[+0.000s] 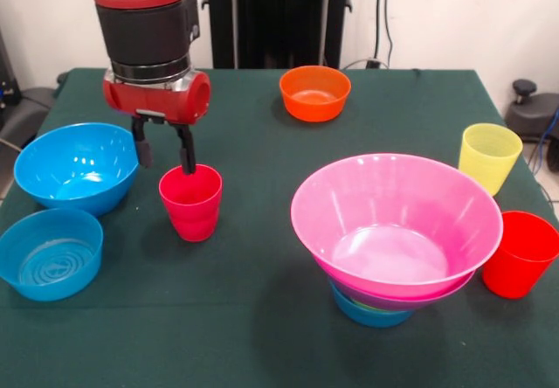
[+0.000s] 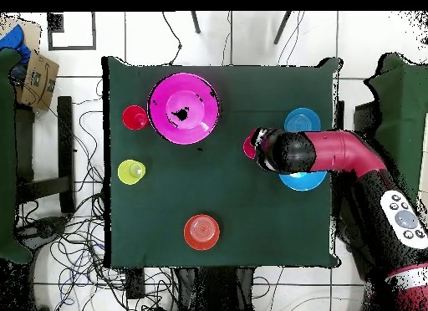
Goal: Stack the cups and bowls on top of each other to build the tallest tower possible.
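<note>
One gripper [image 1: 163, 152], fingers apart: one finger [image 1: 142, 150] hangs outside the red cup [image 1: 191, 202], the other dips to the cup's rim at its back edge; cannot tell if it touches. Nothing held. That cup stands upright on the table [image 1: 262, 318], just beside the big blue bowl [image 1: 76, 166] at one side edge; a shallower blue bowl [image 1: 51, 252] sits by the same edge, nearer the corner. Tower [image 1: 397, 231]: wide pink bowl [image 1: 396, 222] on top, a purple rim just under it, small blue bowl [image 1: 371, 314] at the base, standing toward the opposite side. Second red cup [image 1: 519, 253] is just beside the pink bowl at that side edge, yellow cup [image 1: 489, 156] near it along the same edge. Orange bowl [image 1: 314, 92] stands alone near the pedestal-side edge. Open green cloth lies between the gripped-at cup and the tower, and across the middle of the table. Overhead, the arm [image 2: 334, 153] covers most of the big blue bowl.
</note>
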You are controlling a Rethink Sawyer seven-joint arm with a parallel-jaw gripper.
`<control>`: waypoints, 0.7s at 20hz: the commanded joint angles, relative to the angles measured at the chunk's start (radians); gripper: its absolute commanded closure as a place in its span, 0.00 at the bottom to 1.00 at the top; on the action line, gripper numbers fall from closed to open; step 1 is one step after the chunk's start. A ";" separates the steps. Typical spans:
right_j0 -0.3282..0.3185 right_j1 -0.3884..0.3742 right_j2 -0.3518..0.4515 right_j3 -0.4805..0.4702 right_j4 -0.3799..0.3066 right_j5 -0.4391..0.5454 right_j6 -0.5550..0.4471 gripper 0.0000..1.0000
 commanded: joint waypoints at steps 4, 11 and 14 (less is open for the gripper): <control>0.099 0.019 -0.001 0.035 -0.076 0.007 -0.163 0.00; 0.150 0.099 -0.046 -0.020 -0.151 -0.076 -0.118 0.00; 0.158 0.127 -0.059 -0.041 -0.173 -0.100 -0.114 0.00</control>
